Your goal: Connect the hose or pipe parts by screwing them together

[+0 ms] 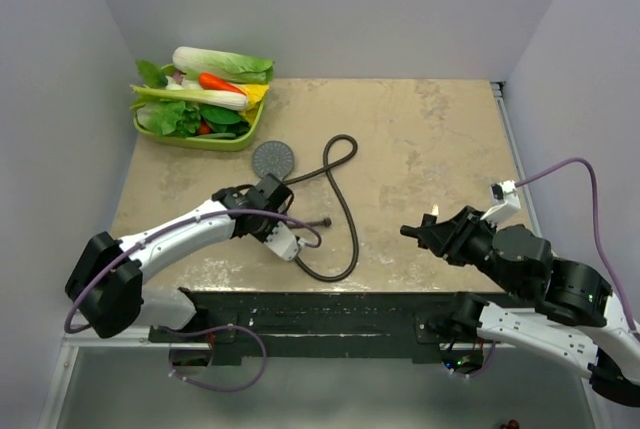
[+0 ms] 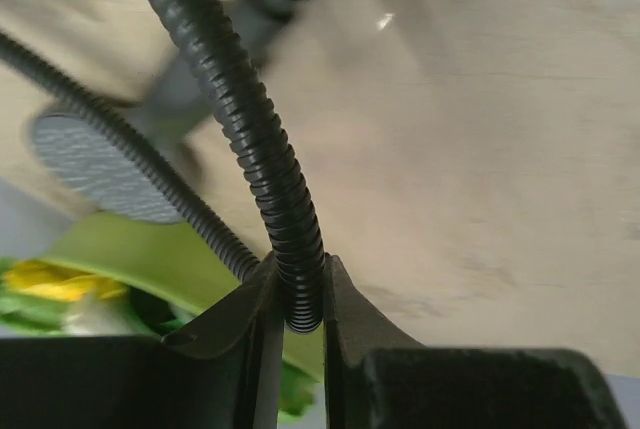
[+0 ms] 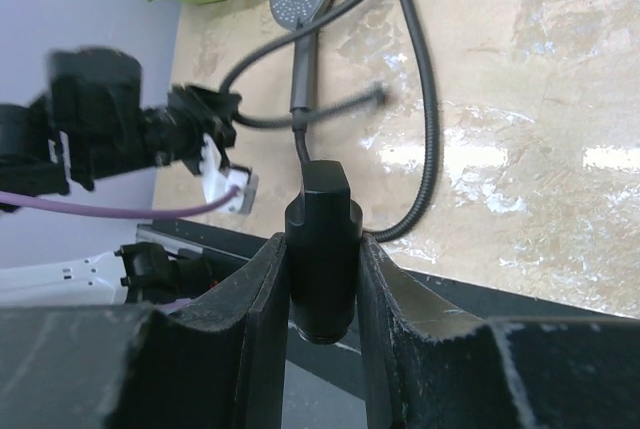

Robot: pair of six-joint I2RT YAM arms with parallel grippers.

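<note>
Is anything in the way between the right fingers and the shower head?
Yes. The hose lies looped between the right fingers, shut on a dark part, and the shower head; the left fingers grip that hose too.

Bare beige stone tabletop (image 1: 440,139) lies right of the thin dark ribbed hose (image 1: 347,214), which loops across the middle. A green basket of vegetables (image 1: 225,143) fills the far-left corner, with the round grey shower head (image 1: 273,159) just beside it. The left gripper (image 2: 298,289), clamped on the hose, bars the near left. The right gripper (image 3: 322,259), gripping a short dark cylinder (image 3: 322,199), juts in at the near right.
</note>
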